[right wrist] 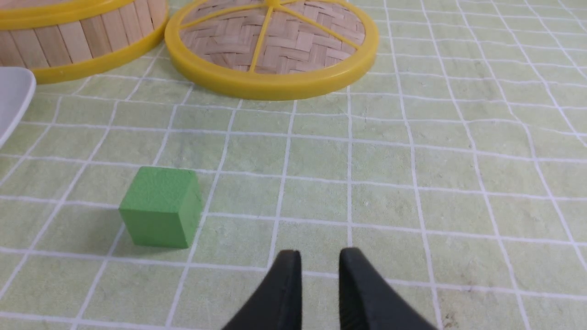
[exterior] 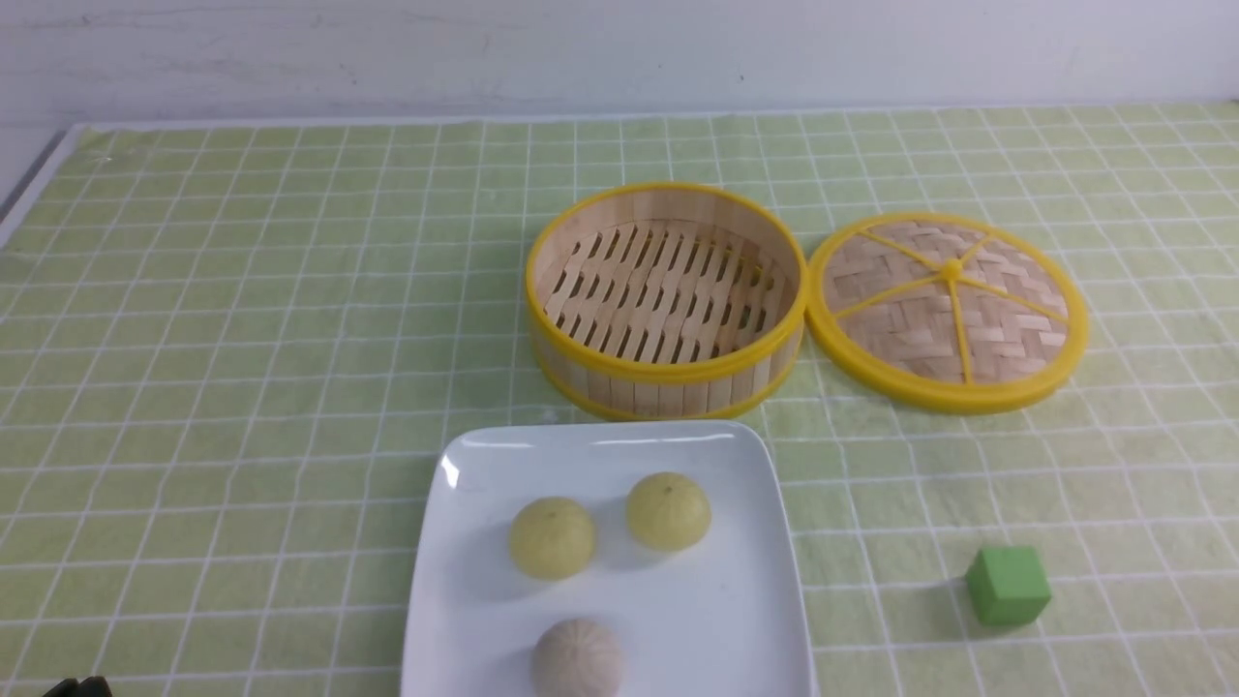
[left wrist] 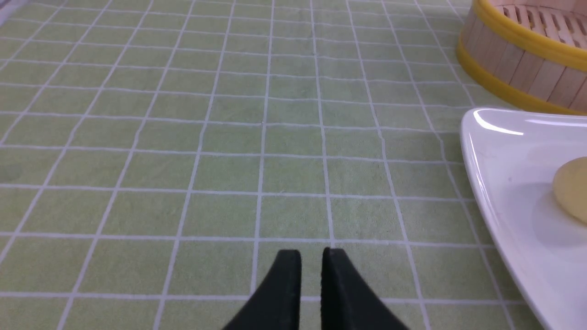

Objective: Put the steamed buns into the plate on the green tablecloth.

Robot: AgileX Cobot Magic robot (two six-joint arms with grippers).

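On the white square plate (exterior: 600, 438), near the front middle of the green tablecloth (exterior: 242, 339), lie three steamed buns: two pale yellow ones (exterior: 552, 537) (exterior: 668, 510) and a greyish-white one (exterior: 577, 658) at the front. The left wrist view shows the plate's corner (left wrist: 495, 151) with the edge of one yellow bun (left wrist: 573, 188). My left gripper (left wrist: 312, 252) hovers over bare cloth left of the plate, its jaws a narrow gap apart and empty. Over bare cloth to the right of the plate, my right gripper (right wrist: 320, 253) has its jaws a little wider apart and holds nothing.
An empty yellow-rimmed bamboo steamer (exterior: 668, 368) stands just behind the plate, and its woven lid (exterior: 949, 310) lies flat to the right of it. A green cube (exterior: 1009, 585) (right wrist: 160, 206) sits right of the plate, near my right gripper. The cloth ends at a white wall behind.
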